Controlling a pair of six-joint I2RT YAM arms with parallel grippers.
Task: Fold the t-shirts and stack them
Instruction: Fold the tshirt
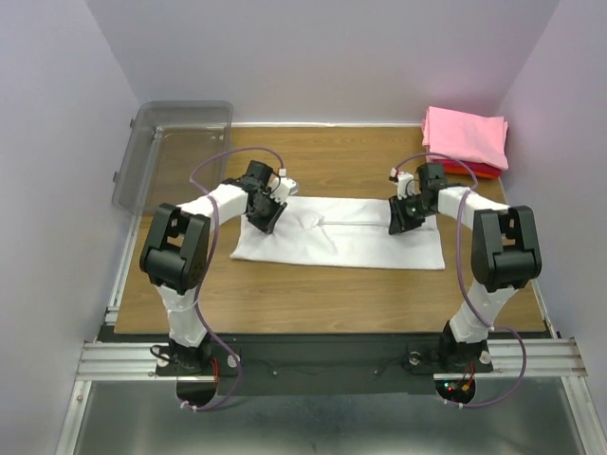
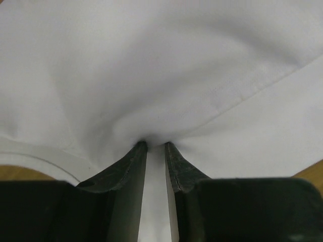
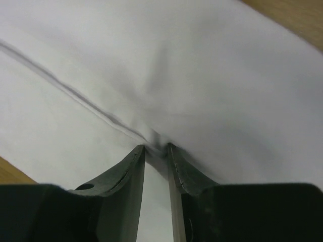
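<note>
Wooden table (image 1: 285,303), white shirt (image 1: 332,237) lying as a long strip across its middle, 2 grippers on it.
The left gripper (image 1: 263,216) pinches the shirt near its left end and the right gripper (image 1: 406,216) near its right end, both jaws narrow with cloth bunched between the tips. The pink shirt (image 1: 465,135) lies folded on the red shirt (image 1: 479,172) at the far right corner; a bin (image 1: 175,142) sits far left.

left gripper (image 1: 263,218) and right gripper (image 1: 403,218) on opposite ends of a white t-shirt (image 1: 341,237) spread across the counter (image 1: 332,299); folded pink t-shirt (image 1: 465,135) far right.
</note>
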